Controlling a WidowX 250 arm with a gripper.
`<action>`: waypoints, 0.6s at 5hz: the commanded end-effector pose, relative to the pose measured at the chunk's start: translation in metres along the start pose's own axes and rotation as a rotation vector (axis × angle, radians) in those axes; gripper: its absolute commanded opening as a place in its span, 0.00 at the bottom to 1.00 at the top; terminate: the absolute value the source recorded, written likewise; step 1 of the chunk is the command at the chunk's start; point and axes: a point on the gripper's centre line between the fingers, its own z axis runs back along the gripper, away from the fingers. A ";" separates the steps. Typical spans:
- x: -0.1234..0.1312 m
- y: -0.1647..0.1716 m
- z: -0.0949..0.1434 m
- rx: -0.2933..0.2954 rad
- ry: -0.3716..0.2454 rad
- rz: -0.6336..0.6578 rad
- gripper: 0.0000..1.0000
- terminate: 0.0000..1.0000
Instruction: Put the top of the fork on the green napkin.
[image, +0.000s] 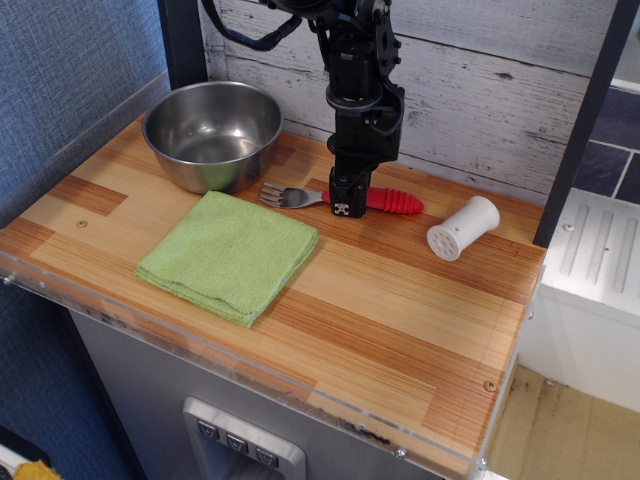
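Fork (335, 198): silver tines, ribbed red handle, flat on table; claw (343, 207) over it, grip unclear.

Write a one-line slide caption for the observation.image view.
End effector down over the fork near its red handle, tines pointing toward the bowl, just behind the green napkin.

The gripper (344, 203) is standing over the fork (345, 198) at its handle's near end; the tines are pointing left, just short of the green napkin (230, 254); the white shaker (462, 228) is lying to its right.
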 end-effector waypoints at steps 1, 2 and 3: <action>0.011 0.016 0.032 0.087 -0.027 -0.029 0.00 0.00; 0.014 0.014 0.047 0.111 -0.040 -0.043 0.00 0.00; 0.014 0.007 0.060 0.134 -0.062 -0.039 0.00 0.00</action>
